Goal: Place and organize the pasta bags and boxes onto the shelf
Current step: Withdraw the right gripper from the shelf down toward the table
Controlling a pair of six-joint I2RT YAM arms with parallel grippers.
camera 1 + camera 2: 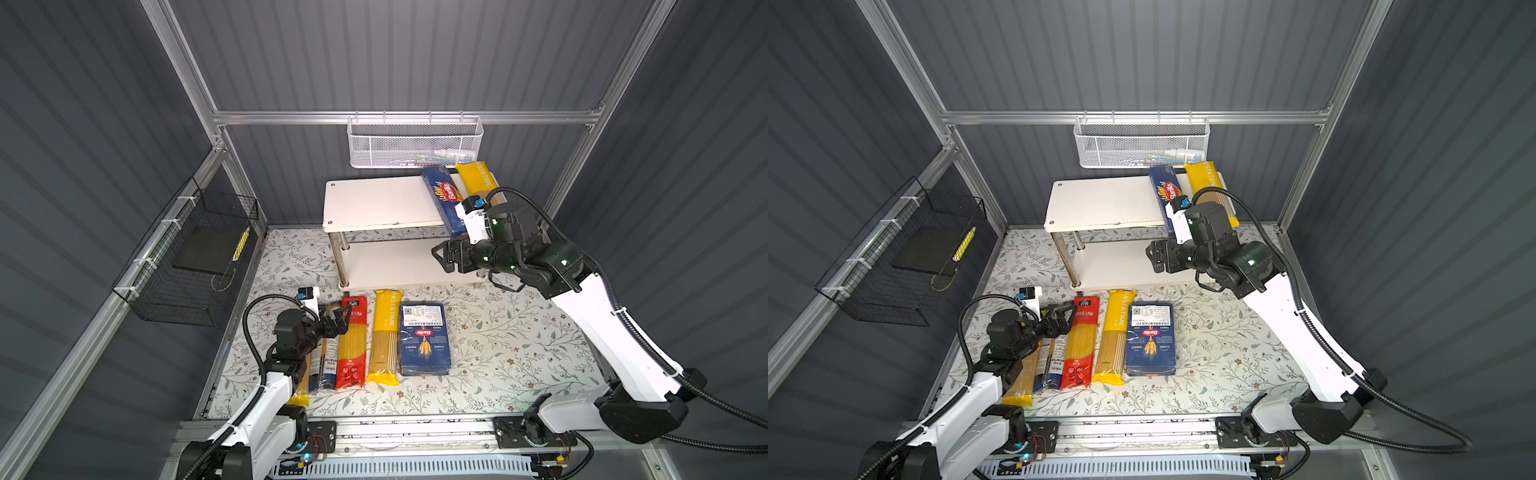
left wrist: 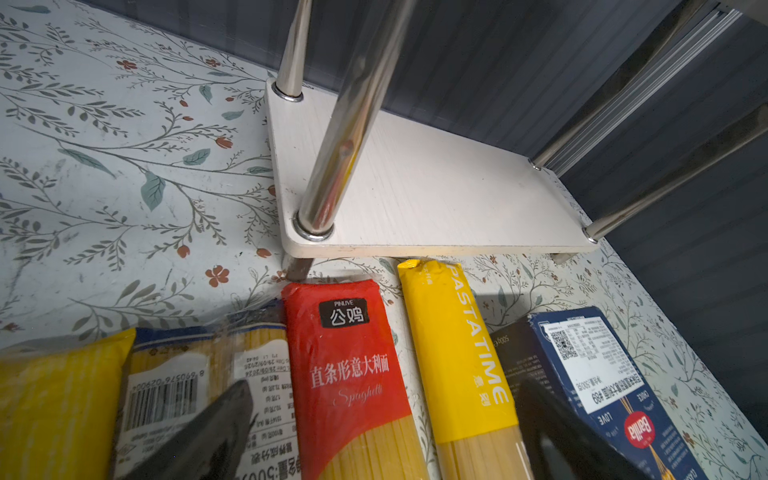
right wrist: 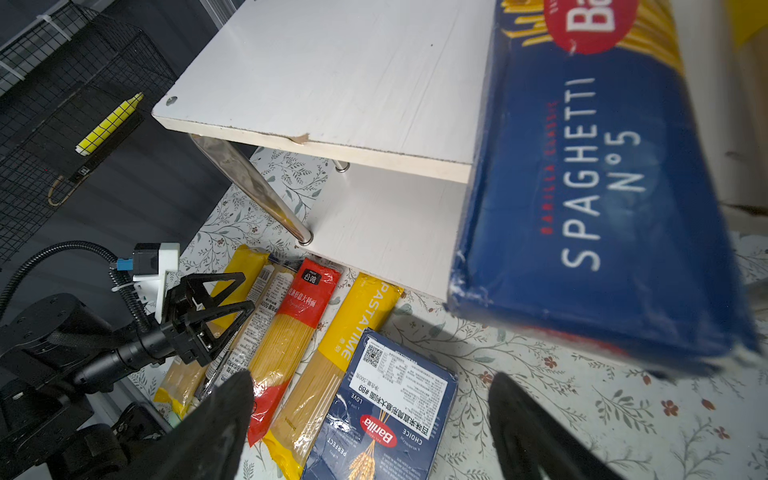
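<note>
In front of the shelf [image 1: 374,203], four bags [image 1: 385,336] and the wide box [image 1: 424,345] lie side by side on the table [image 1: 498,353], ends toward it, likely staged for one-by-one lifting. The left gripper [image 1: 344,312] hovers spread and empty over the red bag [image 1: 352,345], seemingly lining up a grasp. By the shelf's front edge the right gripper [image 1: 439,257] hangs wide and empty, and on the top board's right end lie the narrow box [image 1: 444,195], overhanging the front, and a yellow bag [image 1: 478,178], packed close, probably to leave room.
</note>
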